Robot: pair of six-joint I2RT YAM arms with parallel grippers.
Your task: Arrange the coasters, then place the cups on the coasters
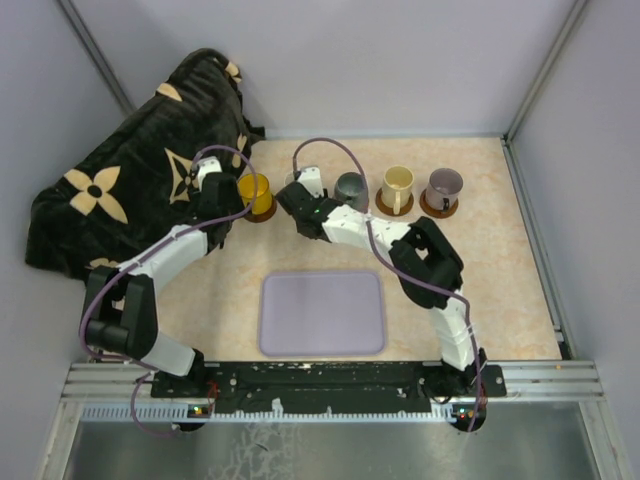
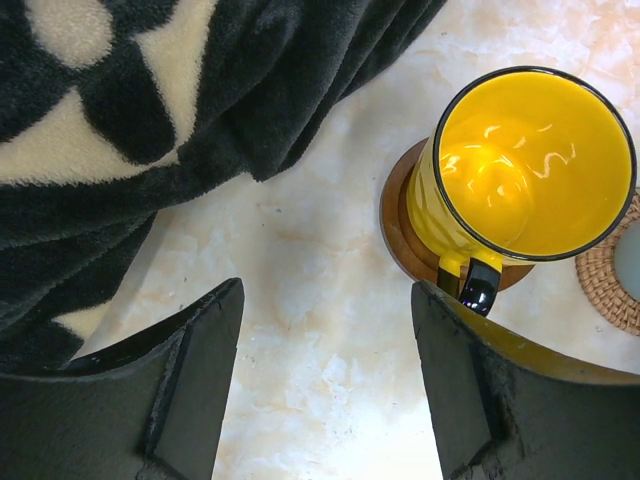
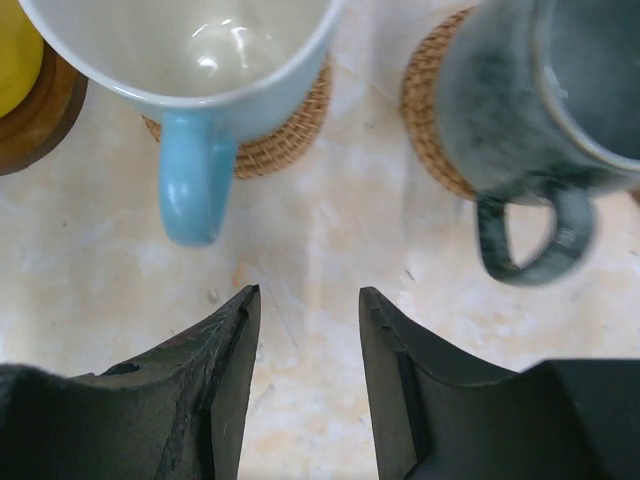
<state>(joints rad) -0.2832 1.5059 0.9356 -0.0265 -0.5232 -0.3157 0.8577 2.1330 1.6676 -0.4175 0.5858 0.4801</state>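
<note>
Several cups stand in a row at the back, each on a coaster. The yellow cup (image 2: 530,160) rests on a dark wooden coaster (image 2: 398,215). My left gripper (image 2: 328,340) hangs open just left of its handle, with only bare table between the fingers. A light blue cup with a blue handle (image 3: 195,190) sits on a woven coaster (image 3: 290,130). Beside it the grey-green cup (image 3: 520,110) stands on another woven coaster (image 3: 425,110). My right gripper (image 3: 308,310) is open and empty in front of the gap between them. Further right are the pale yellow cup (image 1: 398,185) and the mauve cup (image 1: 444,186).
A black blanket with cream flowers (image 1: 130,190) is heaped at the back left, close to the left gripper. A lavender tray (image 1: 322,312) lies near the front middle. Grey walls close in the table on three sides.
</note>
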